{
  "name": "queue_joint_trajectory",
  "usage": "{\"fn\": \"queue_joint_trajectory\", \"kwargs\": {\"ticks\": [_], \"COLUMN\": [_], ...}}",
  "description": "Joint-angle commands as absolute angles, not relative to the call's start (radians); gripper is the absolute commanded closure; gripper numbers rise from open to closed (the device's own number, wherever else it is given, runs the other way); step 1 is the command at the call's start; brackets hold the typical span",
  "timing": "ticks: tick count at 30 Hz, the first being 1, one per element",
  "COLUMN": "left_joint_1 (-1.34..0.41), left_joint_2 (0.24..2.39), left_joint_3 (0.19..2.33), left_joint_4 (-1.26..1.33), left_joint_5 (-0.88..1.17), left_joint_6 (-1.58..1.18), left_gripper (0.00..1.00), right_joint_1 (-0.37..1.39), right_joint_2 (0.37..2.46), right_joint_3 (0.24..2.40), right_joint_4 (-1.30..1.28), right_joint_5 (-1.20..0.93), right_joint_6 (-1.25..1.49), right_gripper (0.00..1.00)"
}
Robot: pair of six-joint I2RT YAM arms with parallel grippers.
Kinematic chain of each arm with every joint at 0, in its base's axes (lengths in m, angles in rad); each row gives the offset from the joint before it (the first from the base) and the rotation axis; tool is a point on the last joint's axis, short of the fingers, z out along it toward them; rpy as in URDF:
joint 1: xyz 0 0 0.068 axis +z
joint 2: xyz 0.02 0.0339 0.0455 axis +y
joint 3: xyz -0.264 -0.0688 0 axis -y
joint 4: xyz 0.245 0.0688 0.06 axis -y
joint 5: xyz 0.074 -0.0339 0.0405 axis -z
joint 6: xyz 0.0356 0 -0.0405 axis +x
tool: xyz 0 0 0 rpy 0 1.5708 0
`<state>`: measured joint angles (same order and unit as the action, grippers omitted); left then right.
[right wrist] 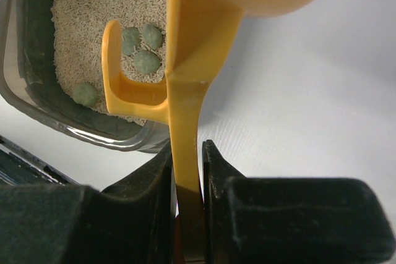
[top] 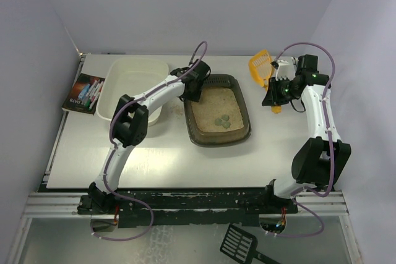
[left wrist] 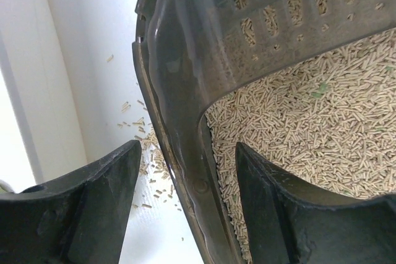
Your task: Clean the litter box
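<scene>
Litter box [top: 216, 141] sits mid-frame on the desk [top: 154, 165] in the top view, just right of the white tub [top: 133, 85], with grey-green lumps [top: 223, 122] lying on its beige litter. My left pincer [left wrist: 185, 159] is spread and straddles the box's upper-left wall, one finger [left wrist: 105, 183] outside above spilled pellets [left wrist: 145, 140], the other inside over the litter. My right pincer [right wrist: 185, 171], at the right of the frame, is pinching the handle of the yellow scoop [right wrist: 204, 29], whose head lies near the box's upper-right corner.
</scene>
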<state>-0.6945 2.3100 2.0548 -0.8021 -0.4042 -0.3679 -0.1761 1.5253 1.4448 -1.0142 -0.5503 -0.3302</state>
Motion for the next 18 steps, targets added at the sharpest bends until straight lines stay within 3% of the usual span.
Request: {"fn": "queue_joint_trajectory", "kwargs": {"ticks": [1,8,18], "left_joint_1": [-0.704,-0.703,-0.707], "left_joint_2": [2.34,2.356,2.343], "left_joint_3": [2.04,2.028,2.014], "left_joint_4": [-0.778,-0.779,-0.805], "left_joint_5": [-0.404,-0.369,-0.314], "left_joint_6": [-0.4,-0.444,-0.538], "left_gripper": [0.28,0.3,0.71], "right_joint_1": [-0.183,-0.186,-0.189], "right_joint_2": [1.506,1.505,1.516], "right_joint_3": [1.451,1.449,1.456], "right_joint_4": [-1.004,-1.003,-1.007], "right_joint_5": [-0.569,-0.571,-0.575], "right_joint_6": [-0.338,-0.339,-0.339], "right_gripper": [1.0,1.0,1.0]}}
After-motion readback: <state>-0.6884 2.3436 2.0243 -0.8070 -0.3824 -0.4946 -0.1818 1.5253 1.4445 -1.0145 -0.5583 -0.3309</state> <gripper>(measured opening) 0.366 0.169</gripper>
